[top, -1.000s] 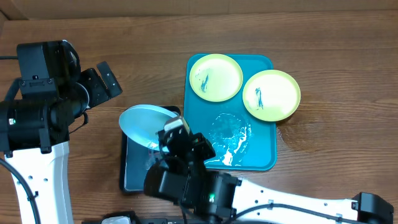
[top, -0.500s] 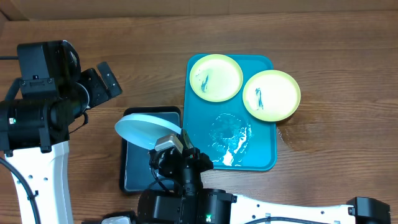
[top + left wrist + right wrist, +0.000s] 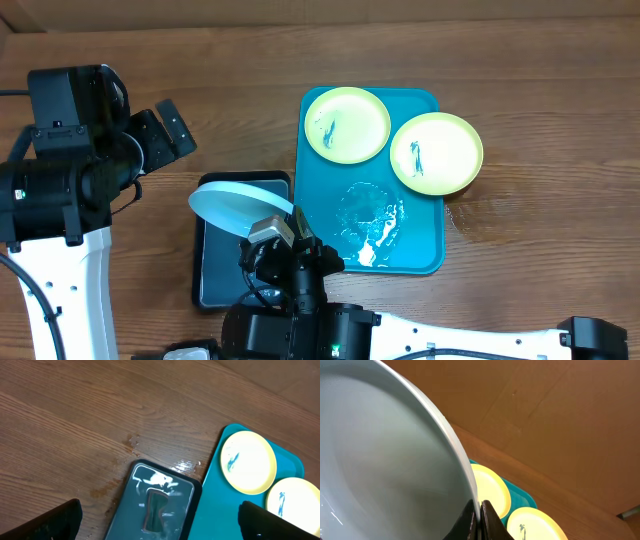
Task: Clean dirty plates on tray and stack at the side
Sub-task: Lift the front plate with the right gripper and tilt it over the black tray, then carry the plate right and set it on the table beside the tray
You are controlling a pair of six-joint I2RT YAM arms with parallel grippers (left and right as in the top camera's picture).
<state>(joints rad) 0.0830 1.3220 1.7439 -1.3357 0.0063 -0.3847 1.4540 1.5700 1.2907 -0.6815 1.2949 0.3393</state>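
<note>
My right gripper [image 3: 268, 228] is shut on the rim of one plate [image 3: 238, 205], which looks pale blue and hangs tilted over the dark basin [image 3: 215, 285]. The right wrist view shows that plate [image 3: 385, 460] filling the left side, with its edge pinched between the fingertips [image 3: 492, 525]. Two dirty plates [image 3: 347, 124] [image 3: 436, 152], yellow-green with teal smears, sit on the far end of the turquoise tray [image 3: 420, 250]; the right-hand one overhangs the rim. My left gripper [image 3: 168, 135] hovers open to the left of the tray, holding nothing.
The dark basin [image 3: 130, 505] holds water and a dark hourglass-shaped thing [image 3: 156, 509]. A wet white smear [image 3: 370, 222] lies on the tray's near half. Water spots mark the wooden table [image 3: 132, 442] beside the basin.
My right arm has drawn back toward the table's front edge, and the held plate has tipped to a flatter outline over the basin. The left arm has not moved.
</note>
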